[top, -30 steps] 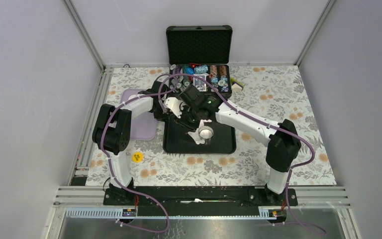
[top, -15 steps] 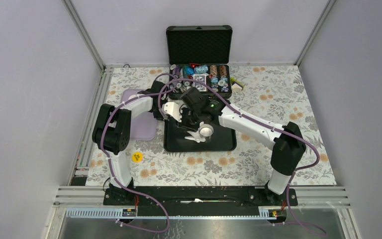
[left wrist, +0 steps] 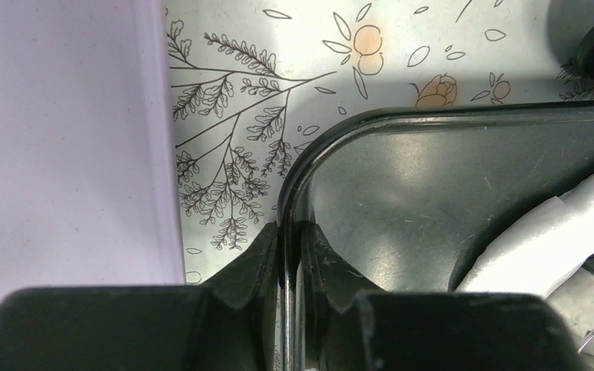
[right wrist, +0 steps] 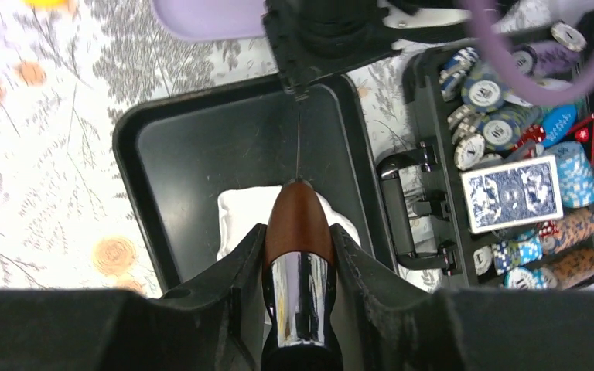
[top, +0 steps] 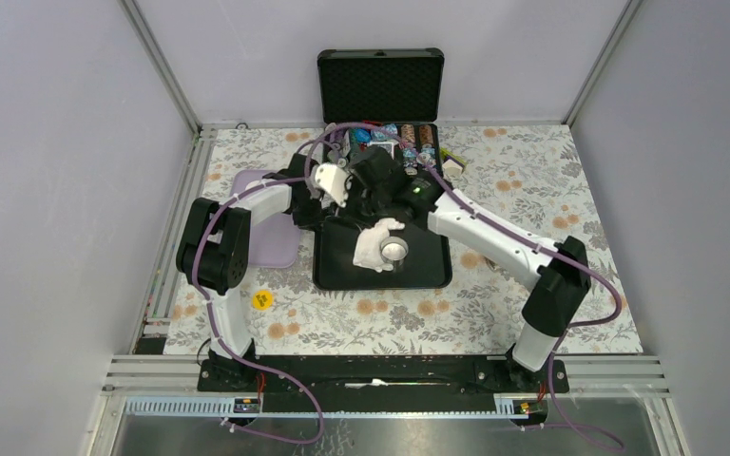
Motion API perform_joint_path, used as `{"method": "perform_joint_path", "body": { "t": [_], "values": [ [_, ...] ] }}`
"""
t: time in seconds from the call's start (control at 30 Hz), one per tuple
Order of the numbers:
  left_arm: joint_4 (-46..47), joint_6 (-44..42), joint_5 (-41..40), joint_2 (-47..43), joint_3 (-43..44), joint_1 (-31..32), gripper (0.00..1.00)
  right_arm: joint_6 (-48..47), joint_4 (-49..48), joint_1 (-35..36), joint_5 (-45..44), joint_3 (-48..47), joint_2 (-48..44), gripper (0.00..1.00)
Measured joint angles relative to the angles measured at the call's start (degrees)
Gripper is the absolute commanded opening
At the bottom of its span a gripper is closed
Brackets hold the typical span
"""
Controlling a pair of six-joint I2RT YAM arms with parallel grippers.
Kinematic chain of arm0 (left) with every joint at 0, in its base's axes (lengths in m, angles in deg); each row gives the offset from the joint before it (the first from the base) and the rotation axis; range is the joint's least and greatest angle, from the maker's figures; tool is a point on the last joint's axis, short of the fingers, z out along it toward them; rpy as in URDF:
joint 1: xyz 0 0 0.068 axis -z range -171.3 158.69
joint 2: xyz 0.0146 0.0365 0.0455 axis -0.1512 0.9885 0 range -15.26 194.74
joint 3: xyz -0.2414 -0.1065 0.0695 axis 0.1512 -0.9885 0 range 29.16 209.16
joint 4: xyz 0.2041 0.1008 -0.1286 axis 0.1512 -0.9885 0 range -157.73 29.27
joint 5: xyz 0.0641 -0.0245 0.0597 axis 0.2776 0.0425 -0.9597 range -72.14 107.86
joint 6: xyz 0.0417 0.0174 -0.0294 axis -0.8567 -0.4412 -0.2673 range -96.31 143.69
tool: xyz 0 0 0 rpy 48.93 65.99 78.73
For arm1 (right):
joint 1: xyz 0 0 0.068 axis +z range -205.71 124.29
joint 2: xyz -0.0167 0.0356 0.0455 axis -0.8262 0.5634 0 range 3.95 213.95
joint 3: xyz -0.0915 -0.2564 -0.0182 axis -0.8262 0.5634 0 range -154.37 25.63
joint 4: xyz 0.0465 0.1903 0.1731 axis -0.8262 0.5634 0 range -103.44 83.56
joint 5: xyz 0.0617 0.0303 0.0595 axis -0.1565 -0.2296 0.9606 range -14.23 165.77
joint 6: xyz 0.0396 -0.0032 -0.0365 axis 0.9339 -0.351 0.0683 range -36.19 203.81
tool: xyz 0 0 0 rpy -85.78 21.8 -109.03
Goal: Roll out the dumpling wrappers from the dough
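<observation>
On tray (right wrist: 186, 154), dough (right wrist: 240, 209) half hidden behind brown-handled tool (right wrist: 298, 232) (right fingers (right wrist: 241, 274) gripping).

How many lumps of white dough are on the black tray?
1. The soft white dough sheet lies on the black plastic tray, partly under the right gripper's brown wooden-handled tool. More may be hidden underneath.

Bright even light w/ soft shadows, sheen on tray (left wrist: 402, 193), left gripper (left wrist: 290, 229) OOF.
</observation>
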Motion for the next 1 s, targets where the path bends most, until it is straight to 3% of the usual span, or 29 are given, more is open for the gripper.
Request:
{"method": "perform_joint_path", "body": {
  "t": [0.13,0.47,0.73,1.0],
  "values": [
    [-0.9,-2.23,1.73,1.09,1.51,-0.31,0.0,6.56,0.11,-5.22,3.89,-1.77,-2.12,0.0],
    [-4.24,-8.44,7.91,6.67,9.49,-0.46,0.0,22.88,-2.6,-32.46,18.23,3.48,-5.64,0.0],
    [-4.26,-8.33,8.13,6.67,9.49,-0.48,0.0,29.97,-5.35,-39.19,24.63,12.79,-5.57,0.0],
    [-4.13,-8.31,8.83,6.67,9.38,-0.63,0.0,32.52,-7.54,-42.93,26.51,15.17,-5.07,0.0]
  ]
}}
